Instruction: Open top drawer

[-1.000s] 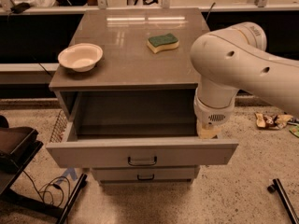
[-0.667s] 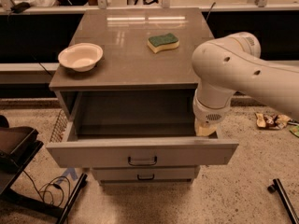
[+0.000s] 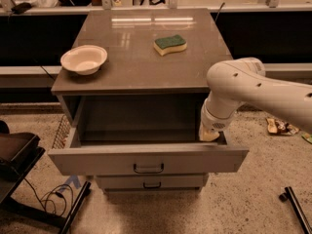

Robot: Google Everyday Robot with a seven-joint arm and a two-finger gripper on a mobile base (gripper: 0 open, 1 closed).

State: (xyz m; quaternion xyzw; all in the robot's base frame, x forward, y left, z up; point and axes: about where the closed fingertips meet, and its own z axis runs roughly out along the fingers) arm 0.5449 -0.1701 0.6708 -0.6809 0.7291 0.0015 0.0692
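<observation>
The top drawer [image 3: 97,161] is a wide grey drawer, pulled far out of the cabinet, and its inside looks empty. Its small dark bar handle [image 3: 148,168] sits at the centre of the front. My white arm [image 3: 253,89] comes in from the right and bends down to the drawer's right side. My gripper [image 3: 210,134] hangs at the drawer's right front corner, just behind the front panel, mostly hidden by the wrist. It is well away from the handle.
A narrower grey drawer [image 3: 151,182] sits shut below. On the cabinet top [image 3: 136,67] stand a cream bowl [image 3: 84,58] and a green-and-yellow sponge [image 3: 170,44]. A black stand and cables [image 3: 44,199] lie at the lower left. A dark bar [image 3: 295,208] lies at the lower right.
My arm has shifted slightly left and lower beside the drawer. The drawer stays pulled out as before.
</observation>
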